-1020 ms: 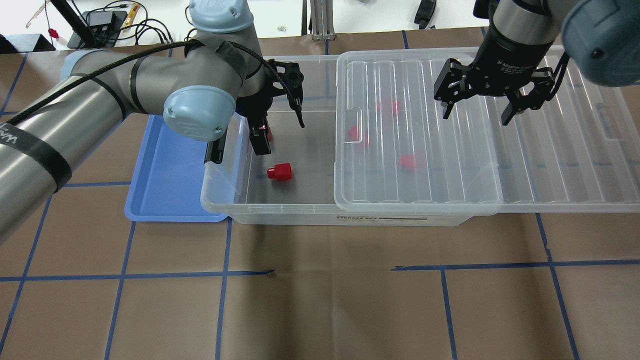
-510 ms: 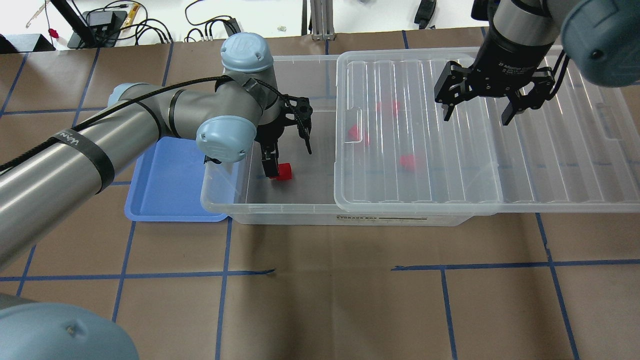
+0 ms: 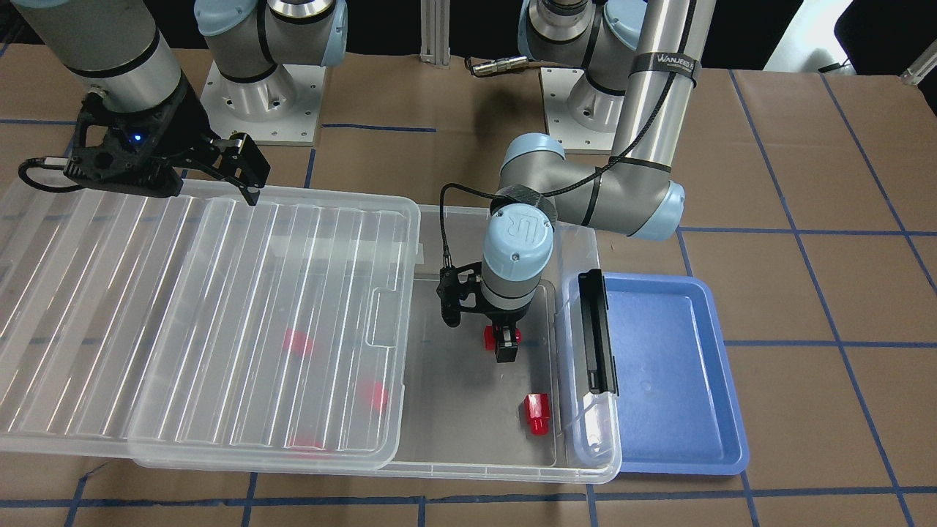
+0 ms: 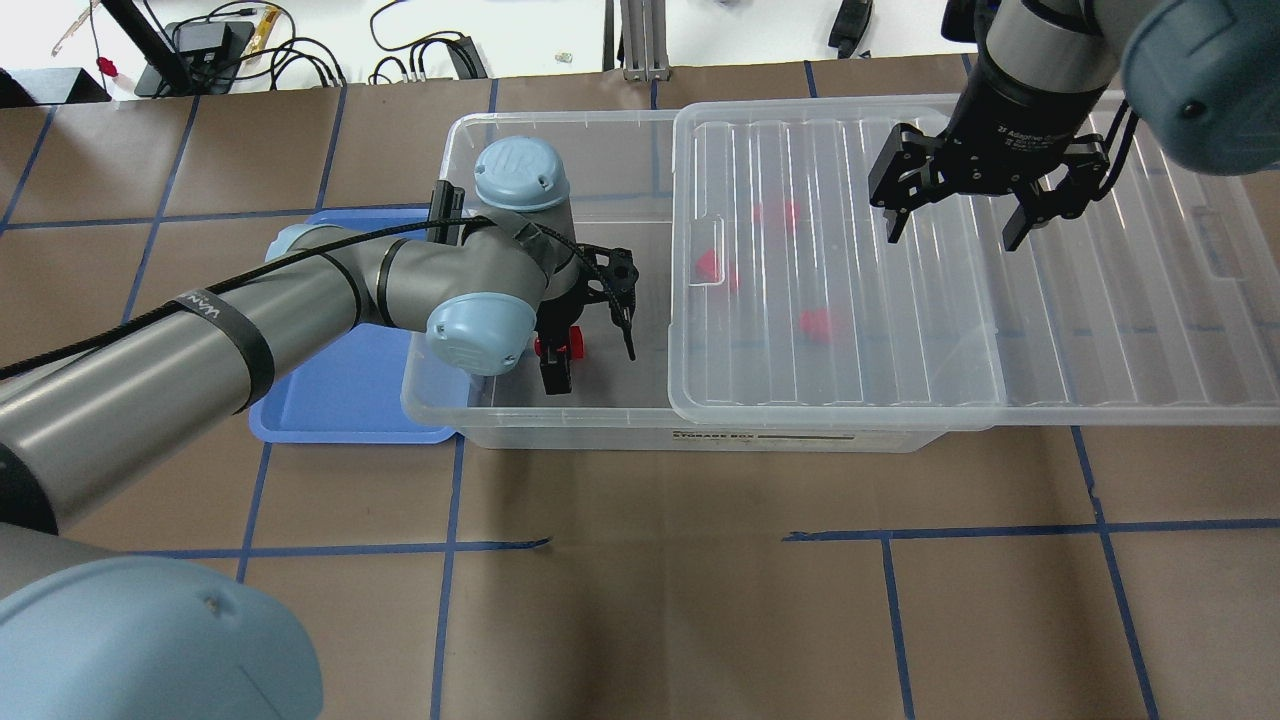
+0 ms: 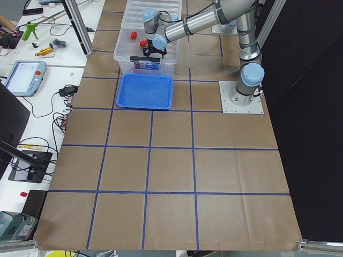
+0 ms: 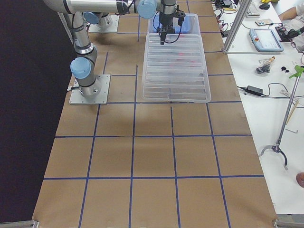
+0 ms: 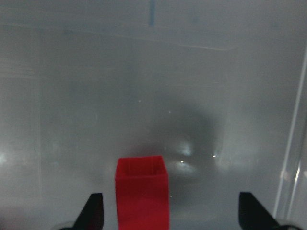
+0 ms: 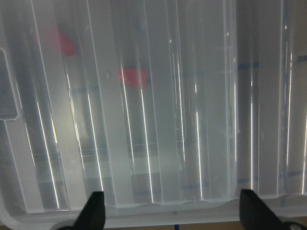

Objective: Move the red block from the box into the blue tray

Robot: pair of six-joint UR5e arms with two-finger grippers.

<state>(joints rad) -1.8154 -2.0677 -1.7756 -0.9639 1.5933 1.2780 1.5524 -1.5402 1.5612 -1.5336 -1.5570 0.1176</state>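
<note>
- The left gripper [image 4: 592, 362] is down inside the box [image 4: 560, 425], fingers spread wide.
- A red block [image 7: 142, 191] sits on the box floor between those fingers, closer to one fingertip. Neither finger presses it.
- A second block [image 3: 536, 413] lies loose on the floor near the left gripper, on its tray side and farther from the robot's base.
- The tray [image 4: 330, 400] lies outside the box, past the latch-end wall beside the left gripper.
- The right gripper [image 4: 950, 230] hangs over the ribbed lid [image 4: 900, 300], fingers spread and holding nothing.
- The lid covers the part of the box between the two grippers. Three more blocks [image 4: 818, 325] show blurred through it.
</note>
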